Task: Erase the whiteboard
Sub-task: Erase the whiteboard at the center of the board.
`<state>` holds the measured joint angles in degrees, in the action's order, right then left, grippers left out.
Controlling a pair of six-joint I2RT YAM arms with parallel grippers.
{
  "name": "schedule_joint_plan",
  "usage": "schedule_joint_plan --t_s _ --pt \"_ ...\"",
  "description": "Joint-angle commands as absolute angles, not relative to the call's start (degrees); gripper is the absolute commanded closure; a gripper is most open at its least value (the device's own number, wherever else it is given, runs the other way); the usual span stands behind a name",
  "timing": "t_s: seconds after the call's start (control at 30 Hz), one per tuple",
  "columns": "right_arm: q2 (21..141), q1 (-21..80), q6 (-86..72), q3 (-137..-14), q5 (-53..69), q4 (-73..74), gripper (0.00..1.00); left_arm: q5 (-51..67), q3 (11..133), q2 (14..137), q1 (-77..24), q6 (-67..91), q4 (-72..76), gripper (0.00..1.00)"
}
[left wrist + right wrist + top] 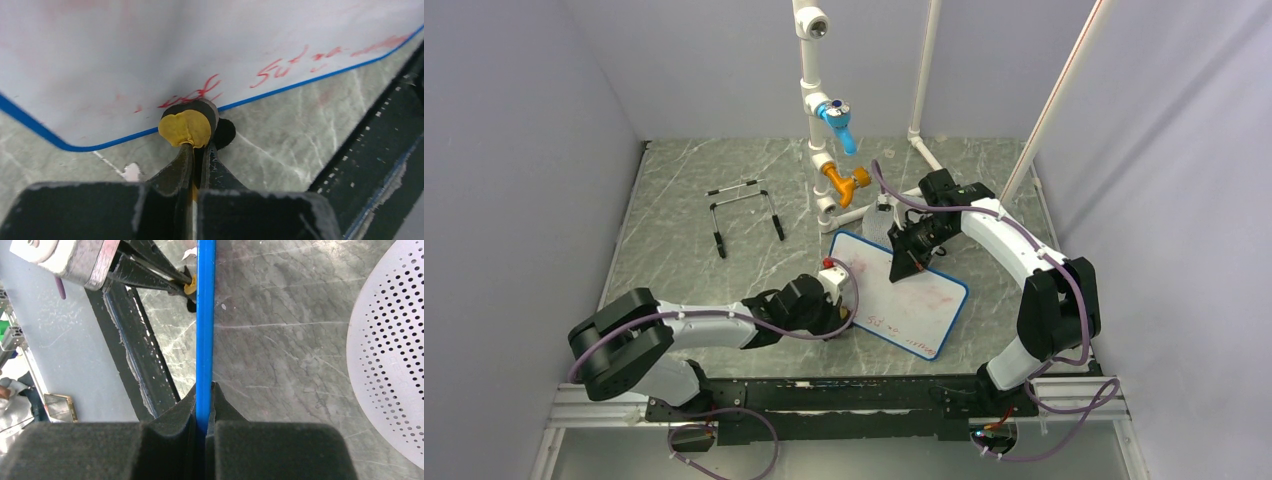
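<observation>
The left arm lies low across the lower left of the top view, elbow folded back near its base and forearm stretched toward the middle. Its gripper (197, 136) meets the whiteboard (916, 300) at the board's lower left edge. The jaws are clenched on a small yellow pad (184, 128), which touches the white face just inside the blue frame.

The right arm rises from the lower right, arches up and over, and bends down at the wrist, so its gripper (902, 264) points at the board's upper edge. In its wrist view the jaws are clamped on the blue frame, seen edge-on as a stripe up the middle. A perforated disc (390, 350) lies on the worktop (280, 340) at the right.

The board sits at the centre of the worktop, turned askew. Red handwriting runs along its lower edge in the left wrist view (too loose to read), with faint pink smears higher up. Faint lettering on the disc is also unreadable.
</observation>
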<state>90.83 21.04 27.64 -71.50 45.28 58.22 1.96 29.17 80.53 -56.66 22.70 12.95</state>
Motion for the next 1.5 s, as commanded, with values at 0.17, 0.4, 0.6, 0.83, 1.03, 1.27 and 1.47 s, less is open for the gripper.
schedule_joint_plan --t_s 0.17,0.4,0.6,0.83,1.03,1.27,1.47 --pt "89.6 22.7 32.8 -71.6 49.6 56.0 1.00 -6.5 24.8 75.2 -49.9 30.7 9.4 1.00" --pt "89.6 22.7 32.8 -71.6 49.5 56.0 1.00 -11.9 23.4 70.9 -45.1 29.2 4.0 1.00" --pt "89.6 22.7 32.7 -71.6 49.5 55.9 1.00 -0.8 23.7 71.4 -44.8 24.9 11.4 1.00" --pt "89.6 22.7 32.8 -71.6 49.4 55.9 1.00 0.6 22.4 69.8 -45.6 26.3 10.6 1.00" --pt "89.9 22.6 32.4 -71.5 49.1 55.5 1.00 -9.2 19.6 61.0 -45.5 28.8 3.3 1.00" --pt "89.9 22.7 32.2 -71.5 48.9 55.3 1.00 -2.3 18.7 56.1 -51.4 23.2 6.3 1.00" --pt "89.9 22.7 32.3 -71.5 49.0 55.4 1.00 -4.3 23.8 66.7 -57.6 22.1 12.1 1.00"
